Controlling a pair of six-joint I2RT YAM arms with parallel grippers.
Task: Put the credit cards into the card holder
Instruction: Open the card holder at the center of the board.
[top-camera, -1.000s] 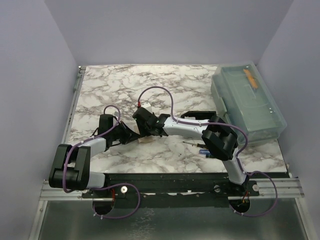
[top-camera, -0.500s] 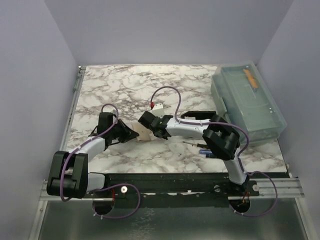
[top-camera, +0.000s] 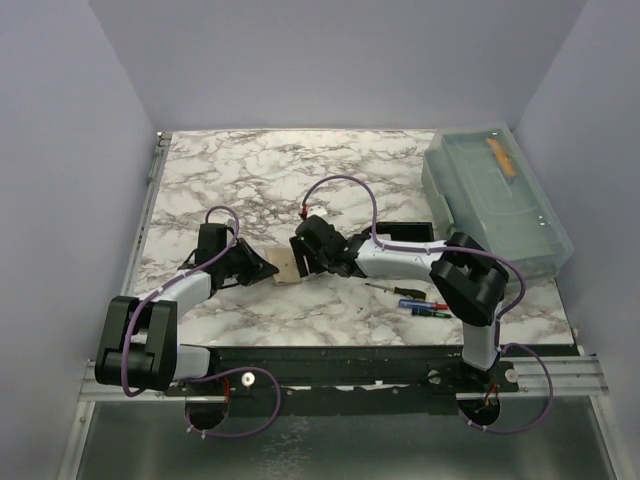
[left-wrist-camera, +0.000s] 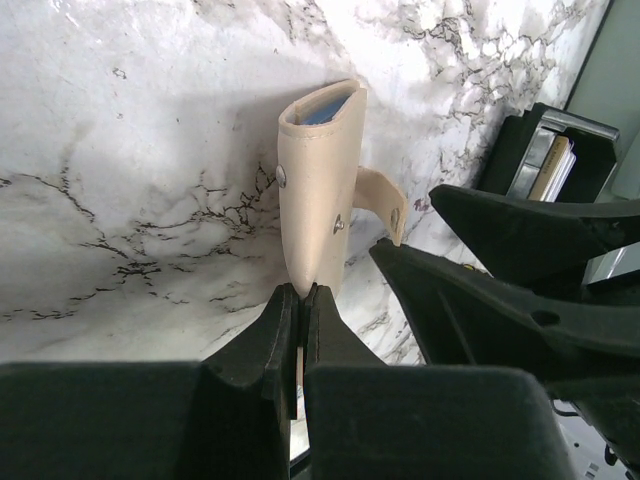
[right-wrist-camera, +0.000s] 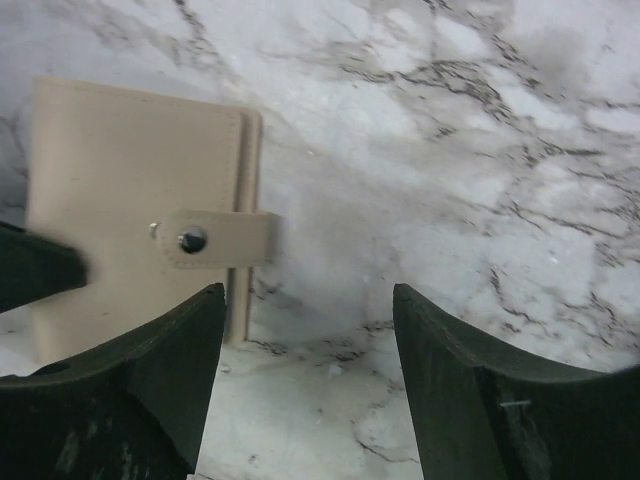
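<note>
1. The left gripper (left-wrist-camera: 300, 292) has its fingers pressed together on the near edge of a beige wallet (left-wrist-camera: 318, 190), which is pinched right at the fingertips.
2. From those jaws the wallet's long axis runs straight ahead. Its open mouth is at the far end, where the edge of the light blue card (left-wrist-camera: 326, 108) shows inside. An unsnapped strap (left-wrist-camera: 378, 200) hangs loose on the side facing the other arm.
3. The right gripper (right-wrist-camera: 305, 295) is just beside the wallet, with its jaws wide apart and nothing between them. In its own view the wallet's flat face lies ahead and out past one finger, not in the gap.
4. The card's free edge points away from the left jaws, so I judge that any push falls to the right arm. It would have to come round to the mouth end and line up with that long axis.
5. Beyond the right fingers stands a black box (left-wrist-camera: 508, 150), and the right jaws are the nearer pair. A tan striped edge (left-wrist-camera: 552, 165) stands in it, probably the other card.
6. How deep the blue card sits, and whether anything lies behind it, cannot be seen. The box is partly cut off by the right fingers, and from above by the right arm.
</note>
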